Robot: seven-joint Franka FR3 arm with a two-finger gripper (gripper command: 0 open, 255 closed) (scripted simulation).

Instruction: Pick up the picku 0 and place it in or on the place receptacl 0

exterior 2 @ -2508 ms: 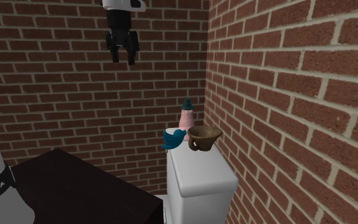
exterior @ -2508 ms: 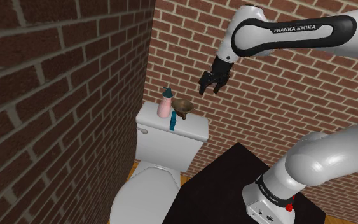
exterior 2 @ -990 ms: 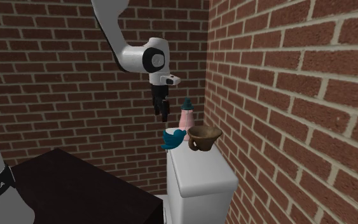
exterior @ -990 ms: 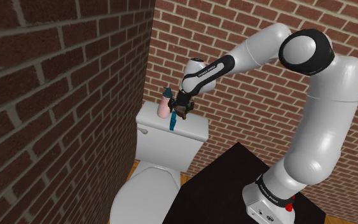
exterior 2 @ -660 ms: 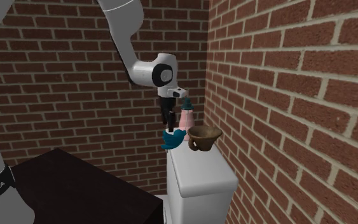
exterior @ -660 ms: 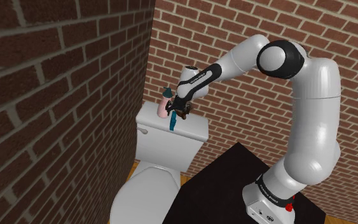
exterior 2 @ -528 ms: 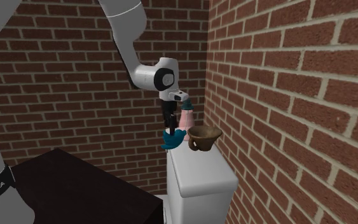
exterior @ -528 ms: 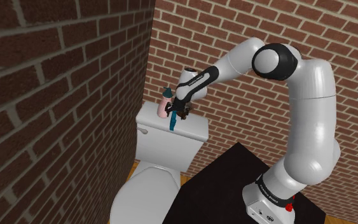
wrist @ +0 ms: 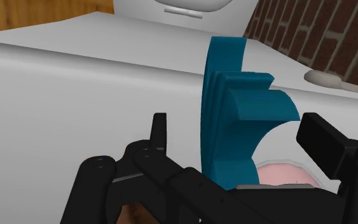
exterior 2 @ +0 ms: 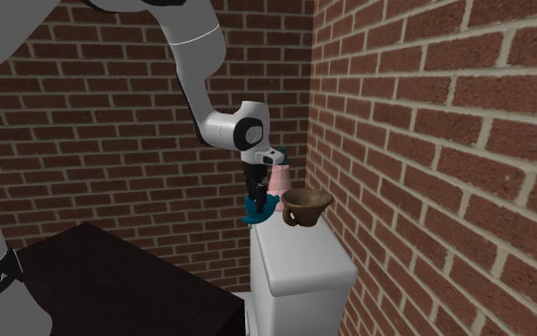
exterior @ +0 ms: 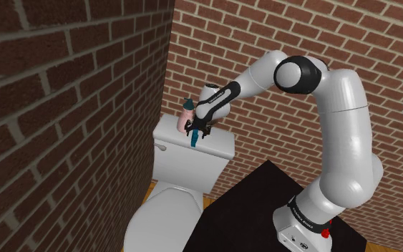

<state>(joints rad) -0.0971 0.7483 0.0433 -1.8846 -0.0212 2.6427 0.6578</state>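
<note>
Black box stand (exterior: 253, 207) is nearest, and the white arm (exterior: 343, 122) goes up from it and over to the toilet. White toilet seat (exterior: 160, 215) sits low, with the white toilet tank (exterior: 192, 161) behind it. All-black gripper (wrist: 234, 121) points down at the tank lid, fingers (wrist: 160, 130) spread wide. They straddle the teal curved fin-shaped object (wrist: 225, 153). One finger stands clear of it with a gap, the other is just beside its curved edge, contact unclear. Nothing is clamped. The teal object stands upright on the tank lid. Pink bottle with teal pump top (exterior 2: 278, 181) is just behind it. Brown flared cup with handle (exterior 2: 306, 205) stands beside them, on the second exterior view's right. Red brick walls (exterior 2: 428, 143) are behind and alongside.
</note>
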